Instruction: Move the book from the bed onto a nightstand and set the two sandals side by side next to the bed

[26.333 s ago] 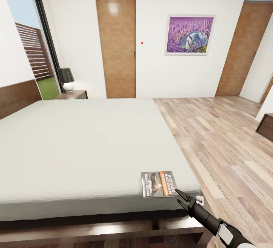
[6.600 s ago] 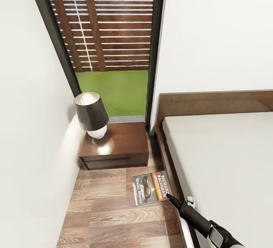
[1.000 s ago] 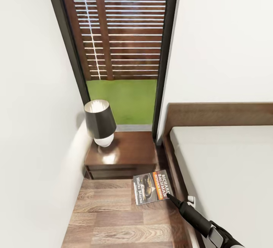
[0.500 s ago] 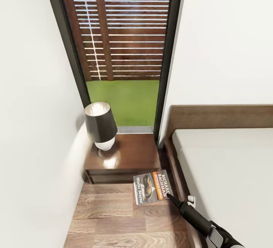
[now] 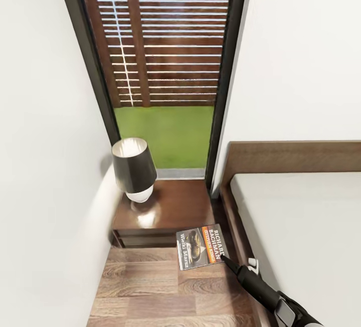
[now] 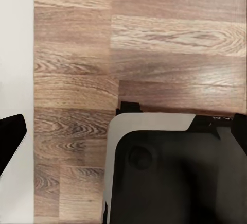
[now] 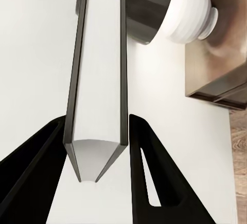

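The book [image 5: 199, 247], dark with an orange picture and white lettering, hangs flat above the wood floor, just in front of the nightstand [image 5: 170, 207]. My right gripper [image 5: 224, 259] is shut on its near right corner. In the right wrist view the book [image 7: 100, 69] is edge-on between the two black fingers [image 7: 154, 183], with the nightstand [image 7: 226, 54] beyond it. The bed [image 5: 306, 227], with its grey mattress and brown headboard, lies to the right. The left wrist view has one black finger [image 6: 9, 140] at each side of the picture above the floor. The two sandals are out of view.
A black-shaded lamp [image 5: 134, 169] with a white base stands on the nightstand's left half. A white wall [image 5: 45, 192] closes the narrow floor strip on the left. A tall black-framed window [image 5: 160, 66] is behind. My own base [image 6: 175, 177] is below the left arm.
The camera has moved closer to the nightstand, so lamp and nightstand sit slightly lower in the picture. The book stays in the right gripper as before.
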Controlling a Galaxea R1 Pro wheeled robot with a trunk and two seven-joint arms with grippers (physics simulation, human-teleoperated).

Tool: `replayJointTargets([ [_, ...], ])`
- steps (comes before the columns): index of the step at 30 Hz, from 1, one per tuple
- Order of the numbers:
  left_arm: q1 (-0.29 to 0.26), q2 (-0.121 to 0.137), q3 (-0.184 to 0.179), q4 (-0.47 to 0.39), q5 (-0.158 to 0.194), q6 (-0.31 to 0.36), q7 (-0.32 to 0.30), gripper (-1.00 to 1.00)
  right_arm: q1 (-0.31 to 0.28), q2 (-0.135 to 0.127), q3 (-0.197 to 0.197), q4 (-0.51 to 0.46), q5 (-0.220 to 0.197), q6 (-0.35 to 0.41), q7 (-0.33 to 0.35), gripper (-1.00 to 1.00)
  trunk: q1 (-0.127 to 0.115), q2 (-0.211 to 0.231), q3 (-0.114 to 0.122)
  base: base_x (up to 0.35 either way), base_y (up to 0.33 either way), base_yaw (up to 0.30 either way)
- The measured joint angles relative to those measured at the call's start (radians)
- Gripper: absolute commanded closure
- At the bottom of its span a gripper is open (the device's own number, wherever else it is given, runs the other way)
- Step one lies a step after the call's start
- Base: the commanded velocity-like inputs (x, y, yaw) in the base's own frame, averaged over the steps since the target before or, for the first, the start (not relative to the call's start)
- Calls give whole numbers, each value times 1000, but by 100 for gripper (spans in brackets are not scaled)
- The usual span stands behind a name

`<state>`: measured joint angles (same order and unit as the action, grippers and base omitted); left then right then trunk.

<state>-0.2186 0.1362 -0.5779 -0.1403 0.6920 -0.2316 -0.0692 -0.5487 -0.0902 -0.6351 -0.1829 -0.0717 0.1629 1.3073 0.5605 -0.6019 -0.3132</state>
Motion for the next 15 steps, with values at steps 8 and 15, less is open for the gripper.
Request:
replayJointTargets([
  [8, 0, -1, 0, 0, 0, 0, 0, -100, 0, 0, 0, 0, -2, 0, 0, 100, 0, 0, 0, 126, -20, 0],
  [15, 0, -1, 0, 0, 0, 0, 0, -100, 0, 1, -1, 0, -3, 0, 0, 100, 0, 0, 0, 111, -85, 0],
])
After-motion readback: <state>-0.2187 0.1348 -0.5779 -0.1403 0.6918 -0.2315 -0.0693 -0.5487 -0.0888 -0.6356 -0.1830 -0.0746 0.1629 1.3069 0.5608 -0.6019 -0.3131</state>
